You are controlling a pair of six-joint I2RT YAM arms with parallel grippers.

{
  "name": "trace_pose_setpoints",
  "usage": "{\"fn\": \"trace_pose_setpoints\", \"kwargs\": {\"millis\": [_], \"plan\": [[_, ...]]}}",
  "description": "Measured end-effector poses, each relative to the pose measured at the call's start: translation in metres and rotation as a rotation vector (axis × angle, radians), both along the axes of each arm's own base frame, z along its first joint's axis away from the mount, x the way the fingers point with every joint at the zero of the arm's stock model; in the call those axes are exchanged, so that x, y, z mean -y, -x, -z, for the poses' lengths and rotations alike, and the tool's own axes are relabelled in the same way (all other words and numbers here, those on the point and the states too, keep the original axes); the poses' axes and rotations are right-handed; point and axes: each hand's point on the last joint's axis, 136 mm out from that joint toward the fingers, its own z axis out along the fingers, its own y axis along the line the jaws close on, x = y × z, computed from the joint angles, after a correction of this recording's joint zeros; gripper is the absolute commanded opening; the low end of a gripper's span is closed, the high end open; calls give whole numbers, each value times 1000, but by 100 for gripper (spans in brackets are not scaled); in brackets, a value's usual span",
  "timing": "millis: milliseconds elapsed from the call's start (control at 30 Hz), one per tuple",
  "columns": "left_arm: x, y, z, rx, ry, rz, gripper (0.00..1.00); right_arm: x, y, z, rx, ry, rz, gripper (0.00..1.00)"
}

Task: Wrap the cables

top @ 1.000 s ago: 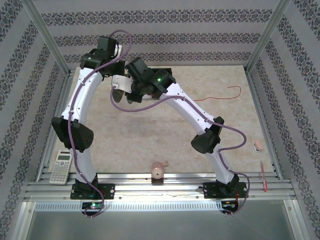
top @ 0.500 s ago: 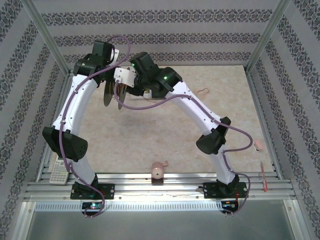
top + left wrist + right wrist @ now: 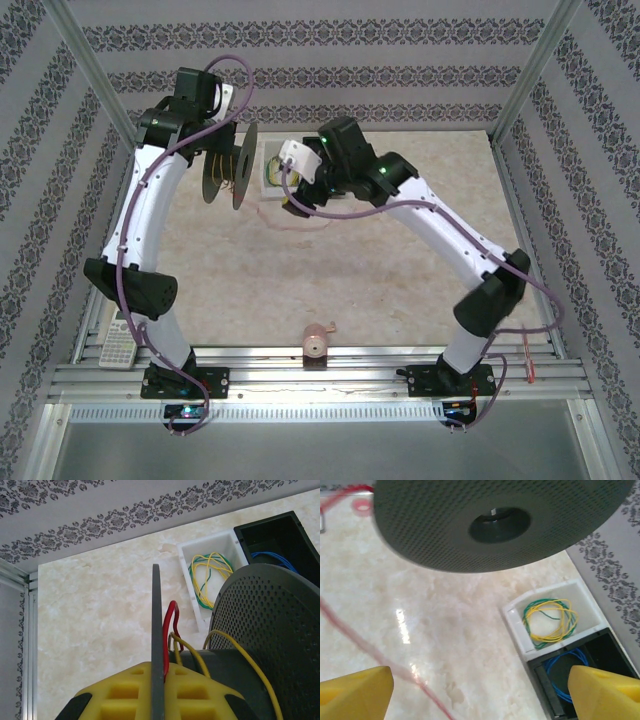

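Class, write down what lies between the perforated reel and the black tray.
The white tray holding the yellow-green wire coil, adjoining the black tray; the right wrist view shows it.

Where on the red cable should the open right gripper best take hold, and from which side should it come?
Probably the free stretch of the red cable that runs slantwise before the right gripper, clear of the spool. Come at it from above, fingers either side of the line: the wire is thin and limp, so only a pinch across it holds.
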Motion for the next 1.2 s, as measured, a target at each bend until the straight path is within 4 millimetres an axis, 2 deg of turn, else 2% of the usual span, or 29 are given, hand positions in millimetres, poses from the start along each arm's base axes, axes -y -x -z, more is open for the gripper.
{"fn": "trace_pose_setpoints", "kwargs": {"millis": [133, 267, 333, 467, 633, 767, 867, 933, 1100, 1200], "plan": [[2, -3, 1, -15, 4, 7, 0, 23, 20, 21, -31, -57, 3, 98], [5, -2, 1, -28, 14, 19, 0, 49, 21, 45, -60, -98, 33, 98], [5, 0, -1, -29, 15, 21, 0, 59, 20, 64, -76, -91, 50, 98], [5, 1, -3, -28, 17, 22, 0, 63, 26, 101, -114, -47, 35, 96], [5, 3, -2, -38, 17, 24, 0, 56, 21, 142, -172, -13, 24, 94], [6, 4, -5, -36, 23, 29, 0, 48, 14, 191, -262, 34, 26, 90], [7, 5, -7, -32, 27, 33, 0, 42, 17, 225, -329, 74, 19, 89], [7, 5, -8, -29, 28, 33, 0, 36, 22, 240, -359, 94, 5, 86], [7, 6, -10, -26, 28, 34, 0, 16, 23, 251, -376, 93, -13, 67], [7, 7, -13, -21, 31, 35, 0, 9, 17, 253, -366, 84, -2, 48]]}}
